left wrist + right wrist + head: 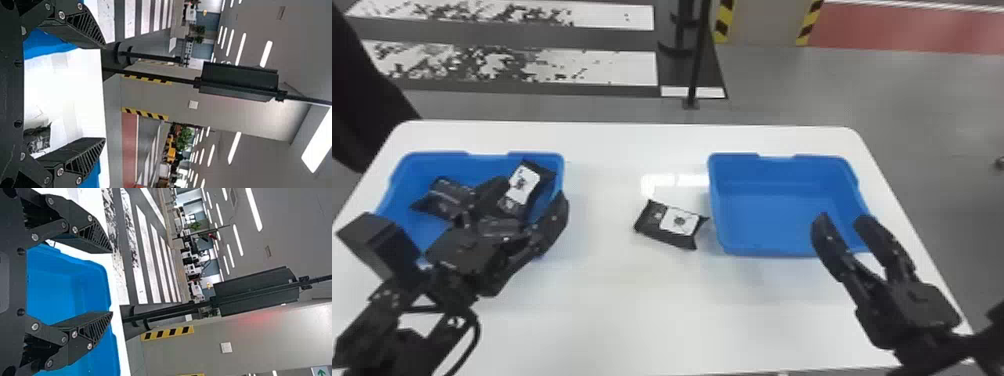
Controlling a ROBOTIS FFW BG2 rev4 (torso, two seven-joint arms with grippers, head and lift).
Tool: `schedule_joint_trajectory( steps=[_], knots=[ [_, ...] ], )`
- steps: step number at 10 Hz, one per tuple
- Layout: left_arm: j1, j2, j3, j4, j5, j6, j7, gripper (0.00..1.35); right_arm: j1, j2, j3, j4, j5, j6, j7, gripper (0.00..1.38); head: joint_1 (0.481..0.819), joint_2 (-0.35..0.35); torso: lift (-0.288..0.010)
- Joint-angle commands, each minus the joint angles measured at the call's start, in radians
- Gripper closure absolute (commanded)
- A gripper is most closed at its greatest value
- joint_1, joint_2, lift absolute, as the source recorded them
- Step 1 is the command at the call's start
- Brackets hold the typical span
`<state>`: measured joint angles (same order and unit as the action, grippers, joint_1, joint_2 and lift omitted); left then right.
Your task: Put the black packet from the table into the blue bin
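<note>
On my left, the left gripper (533,191) hangs over the left blue bin (477,154), fingers wide apart with nothing between them. Black packets (449,194) lie inside that bin. The black packet (657,231) rests on the tabletop (632,305) between the bins (label up) — closer to the right blue bin (782,250). I see the right gripper (843,218) by that bin's near right corner — its fingers parted too, nothing held.
</note>
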<state>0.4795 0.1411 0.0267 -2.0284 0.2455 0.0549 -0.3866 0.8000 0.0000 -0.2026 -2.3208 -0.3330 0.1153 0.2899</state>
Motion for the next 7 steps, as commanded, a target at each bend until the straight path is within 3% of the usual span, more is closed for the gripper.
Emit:
schedule_joint_trajectory(
  steps=[1,4,7],
  knots=[
    [-0.082,0.000,-0.053,0.061,-0.058,0.031,-0.017,0.20,0.000,0.001,0.001,0.000,0.002,0.000,0.000,0.51,0.695,-0.104,-0.110],
    [-0.229,-0.008,-0.156,0.162,-0.182,0.109,-0.084,0.20,-0.005,0.001,0.003,0.005,0.004,0.000,0.000,0.51,0.695,-0.193,-0.110],
    [-0.386,-0.046,-0.220,0.304,-0.405,0.166,-0.187,0.20,-0.007,0.001,0.003,0.008,0.002,0.000,0.000,0.51,0.695,-0.244,-0.110]
  ],
)
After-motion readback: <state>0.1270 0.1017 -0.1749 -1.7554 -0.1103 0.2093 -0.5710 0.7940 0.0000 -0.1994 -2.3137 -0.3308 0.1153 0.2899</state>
